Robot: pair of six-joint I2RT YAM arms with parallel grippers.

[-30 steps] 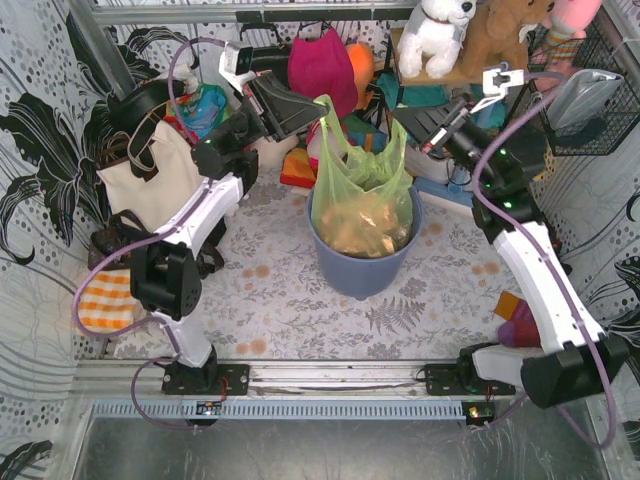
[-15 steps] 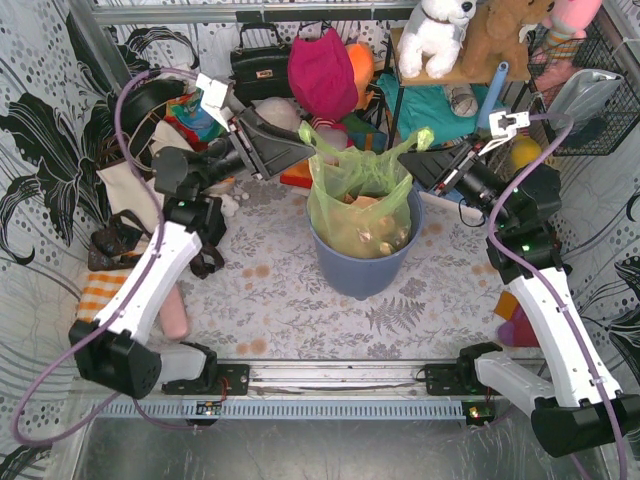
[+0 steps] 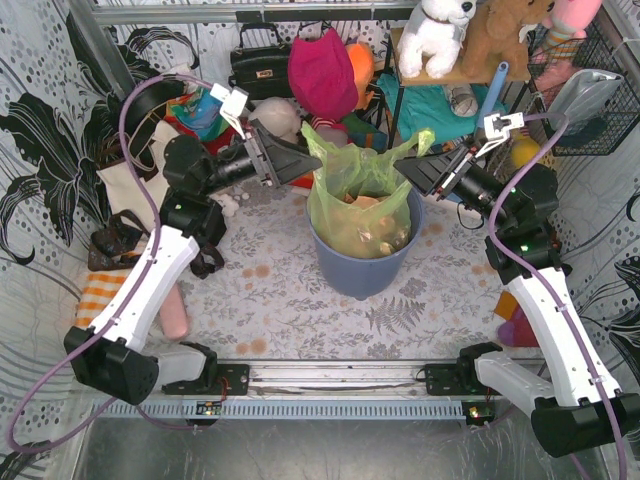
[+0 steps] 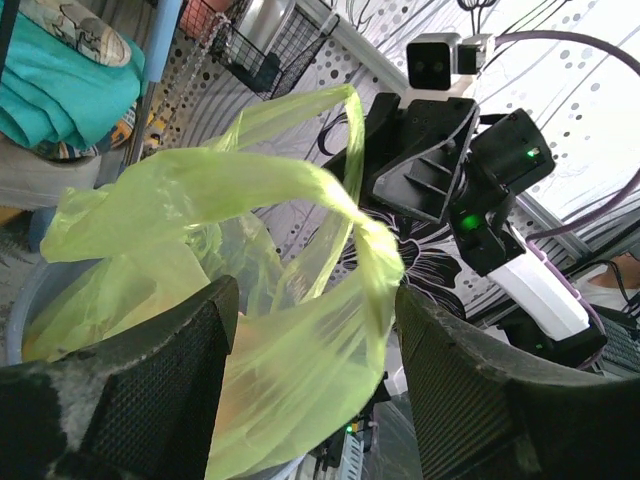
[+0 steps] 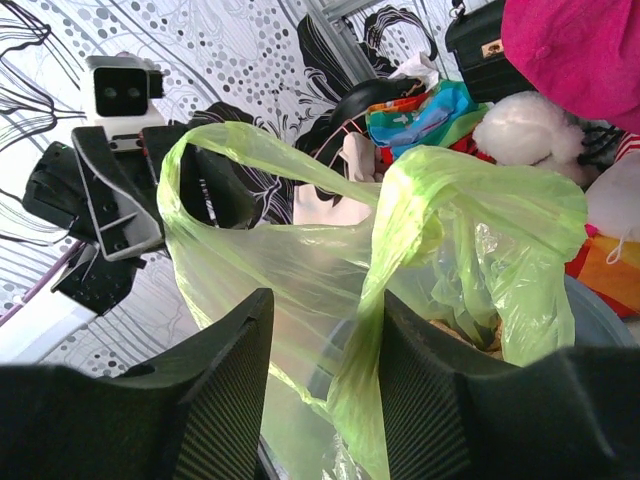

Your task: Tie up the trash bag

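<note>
The trash bag (image 3: 358,195), thin light-green plastic with tan paper showing through, sits in a round blue-grey bin (image 3: 355,275) at the table's middle. Its two top ears spread left and right. My left gripper (image 3: 312,161) is at the left ear, jaws open; in the left wrist view loose plastic (image 4: 290,350) hangs between the fingers (image 4: 150,390) without being pinched. My right gripper (image 3: 402,167) is at the right ear, open too. A twisted strip of bag (image 5: 400,300) runs along its right finger (image 5: 450,410). No knot shows.
A white canvas tote (image 3: 135,170) and a black handbag (image 3: 262,68) stand at the back left. Plush toys (image 3: 440,35) sit on a shelf at the back right, beside a wire basket (image 3: 590,110). An orange checked cloth (image 3: 105,300) lies at the left.
A second ago both grippers held the bag's ears, shut. They have come down over the bin. Both sets of jaws have opened.
</note>
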